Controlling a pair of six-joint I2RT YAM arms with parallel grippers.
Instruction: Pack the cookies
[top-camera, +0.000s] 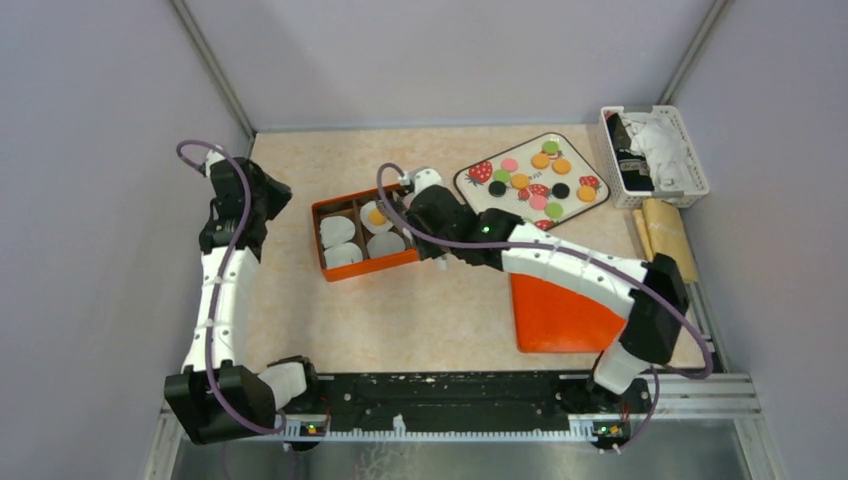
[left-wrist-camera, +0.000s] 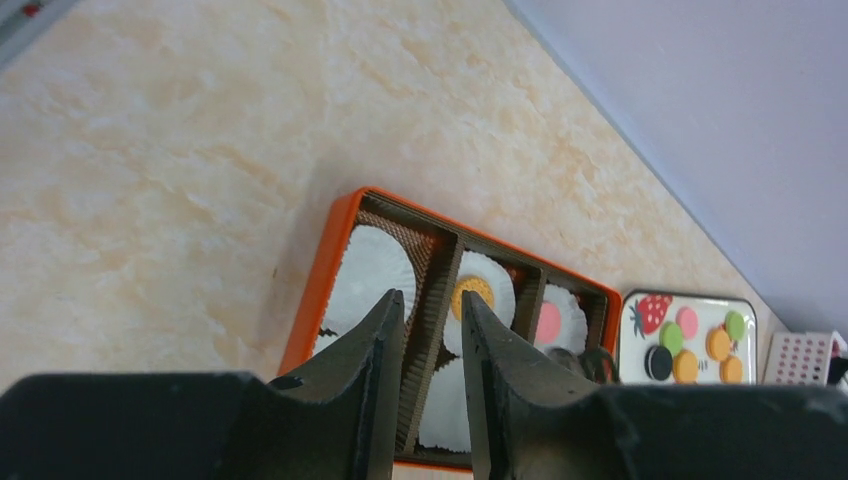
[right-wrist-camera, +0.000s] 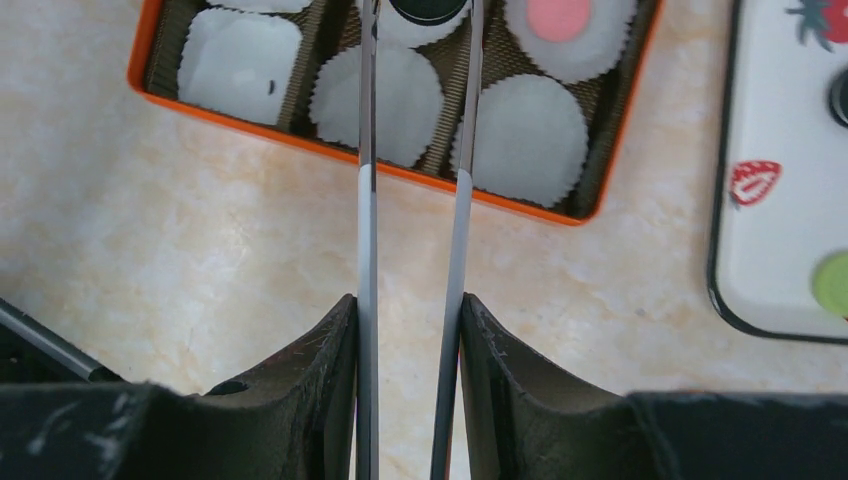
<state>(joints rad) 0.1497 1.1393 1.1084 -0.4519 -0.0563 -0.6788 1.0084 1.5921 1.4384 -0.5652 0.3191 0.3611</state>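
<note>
Several orange, green, pink and black cookies (top-camera: 540, 160) lie on the white strawberry-print tray (top-camera: 505, 153). The orange box (top-camera: 318, 240) holds white paper cups; one has an orange cookie (top-camera: 377, 215), another a pink cookie (right-wrist-camera: 558, 15). My right gripper (right-wrist-camera: 408, 300) is shut on metal tongs (right-wrist-camera: 367, 150) that pinch a black cookie (right-wrist-camera: 428, 8) over the box's middle far cup. In the top view the right gripper (top-camera: 428, 213) sits at the box's right end. My left gripper (left-wrist-camera: 432, 298) is open and empty, left of the box; it also shows in the top view (top-camera: 262, 197).
An orange lid (top-camera: 560, 315) lies at the front right under my right arm. A white basket (top-camera: 655, 155) with dark and white items stands at the back right, with a tan roll (top-camera: 665, 235) in front of it. Grey walls close in on three sides.
</note>
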